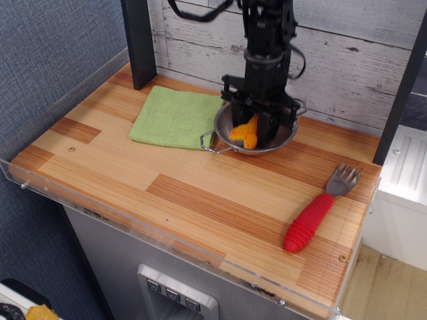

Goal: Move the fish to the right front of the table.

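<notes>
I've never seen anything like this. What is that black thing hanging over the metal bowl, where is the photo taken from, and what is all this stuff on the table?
The black thing is a robot arm; its gripper works like a two-fingered hand. The one camera looks down from the table's front. The gripper reaches into a metal bowl and looks closed around a small orange fish, a toy. A green cloth lies beside the bowl, a red-handled fork near the right edge, all on a wooden table.
</notes>
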Available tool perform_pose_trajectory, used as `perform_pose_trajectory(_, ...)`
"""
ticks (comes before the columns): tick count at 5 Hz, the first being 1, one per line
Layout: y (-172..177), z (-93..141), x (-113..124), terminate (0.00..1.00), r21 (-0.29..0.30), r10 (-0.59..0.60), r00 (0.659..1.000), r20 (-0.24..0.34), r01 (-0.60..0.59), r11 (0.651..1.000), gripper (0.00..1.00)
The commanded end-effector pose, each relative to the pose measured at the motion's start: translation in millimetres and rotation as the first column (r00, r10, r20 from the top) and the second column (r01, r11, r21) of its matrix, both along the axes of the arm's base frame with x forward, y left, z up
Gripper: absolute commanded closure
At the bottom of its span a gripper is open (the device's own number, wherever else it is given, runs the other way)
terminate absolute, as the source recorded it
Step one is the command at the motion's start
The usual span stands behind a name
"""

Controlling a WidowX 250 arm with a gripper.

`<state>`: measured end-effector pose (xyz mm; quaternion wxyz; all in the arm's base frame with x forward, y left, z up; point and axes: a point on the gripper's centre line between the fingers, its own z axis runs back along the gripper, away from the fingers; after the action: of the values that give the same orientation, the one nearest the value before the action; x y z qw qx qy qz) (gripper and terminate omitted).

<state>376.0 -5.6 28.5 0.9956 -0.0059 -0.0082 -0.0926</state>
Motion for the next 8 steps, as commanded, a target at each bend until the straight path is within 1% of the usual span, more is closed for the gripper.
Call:
perform_pose_trajectory(1, 2, 95, -16, 0.0, 0.021, 0.022, 0.977, 0.211, -0.027, 0.999, 1.0)
perform_pose_trajectory(2, -11, 102, -50, 0.0, 0.001, 0.005, 0.979, 0.202, -0.005, 1.0, 1.0)
perform_pose_trajectory(3, -23, 83, -86, 0.0, -0.005, -0.015, 0.99, 0.139, 0.016, 1.0, 1.0)
perform_pose_trajectory(4, -21, 62, -106, 0.0, 0.034, -0.014, 0.997, 0.071, 0.012, 0.999, 1.0)
perform_pose_trajectory(5, -17, 39, -112, 0.0, 0.045, -0.019, 0.999, 0.038, 0.017, 0.999, 1.0)
perform_pose_trajectory(6, -21, 29, -109, 0.0, 0.041, -0.036, 0.999, 0.018, 0.035, 0.999, 1.0)
perform_pose_trajectory(7, -32, 22, -102, 0.0, 0.031, -0.082, 0.997, 0.003, 0.082, 0.996, 1.0)
perform_pose_trajectory(8, -41, 26, -99, 0.0, 0.02, -0.117, 0.993, 0.005, 0.117, 0.993, 0.0)
